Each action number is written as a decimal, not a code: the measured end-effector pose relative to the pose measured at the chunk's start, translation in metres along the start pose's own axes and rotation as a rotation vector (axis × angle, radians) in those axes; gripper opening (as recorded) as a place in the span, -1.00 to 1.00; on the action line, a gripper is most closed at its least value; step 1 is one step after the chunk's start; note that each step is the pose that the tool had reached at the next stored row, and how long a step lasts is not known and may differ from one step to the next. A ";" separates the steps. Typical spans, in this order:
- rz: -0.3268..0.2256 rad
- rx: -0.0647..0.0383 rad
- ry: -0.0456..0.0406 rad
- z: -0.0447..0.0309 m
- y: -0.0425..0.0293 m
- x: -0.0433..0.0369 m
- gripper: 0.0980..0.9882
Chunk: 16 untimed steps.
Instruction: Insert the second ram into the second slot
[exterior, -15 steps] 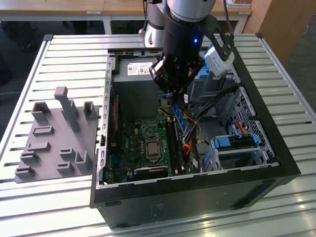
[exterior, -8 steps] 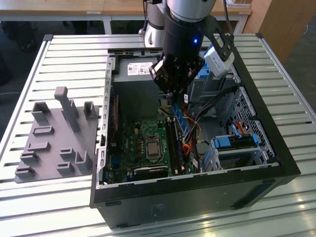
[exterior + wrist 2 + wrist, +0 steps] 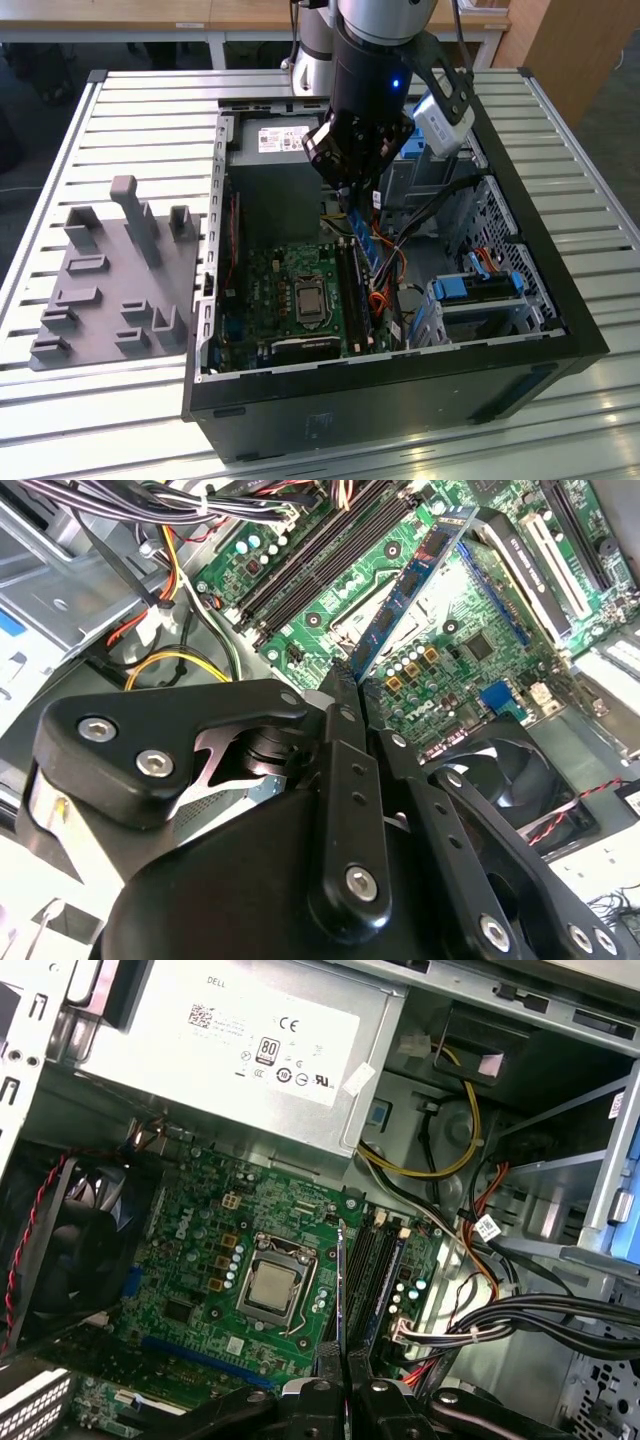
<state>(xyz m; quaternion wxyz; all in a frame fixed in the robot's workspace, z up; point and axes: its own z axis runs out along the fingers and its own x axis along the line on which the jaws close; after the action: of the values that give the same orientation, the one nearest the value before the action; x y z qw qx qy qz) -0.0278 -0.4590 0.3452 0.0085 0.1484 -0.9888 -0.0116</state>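
Note:
My gripper (image 3: 352, 195) hangs inside the open computer case (image 3: 400, 385), shut on the second ram (image 3: 366, 245), a long thin blue stick. In the second wrist view the ram (image 3: 415, 580) sticks out from between the black fingers (image 3: 345, 780) over the green motherboard. Seen edge-on in the first wrist view, the ram (image 3: 341, 1280) runs from the gripper (image 3: 343, 1365) alongside the black memory slots (image 3: 365, 1270). It lies roughly parallel to the slots (image 3: 315, 555). I cannot tell whether it touches a slot.
The power supply (image 3: 240, 1035) fills part of the case's far end. The processor socket (image 3: 272, 1285) and a fan (image 3: 70, 1230) lie on one side of the slots, a cable bundle (image 3: 500, 1320) on the other. Drive bays with blue clips (image 3: 480, 290) and a grey fixture (image 3: 120, 270) show in the exterior view.

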 end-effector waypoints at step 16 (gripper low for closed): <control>0.007 0.000 -0.0002 0.0011 0.0000 0.0000 -0.91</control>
<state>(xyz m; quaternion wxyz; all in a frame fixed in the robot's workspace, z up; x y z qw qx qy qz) -0.0278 -0.4590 0.3440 0.0084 0.1448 -0.9894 -0.0117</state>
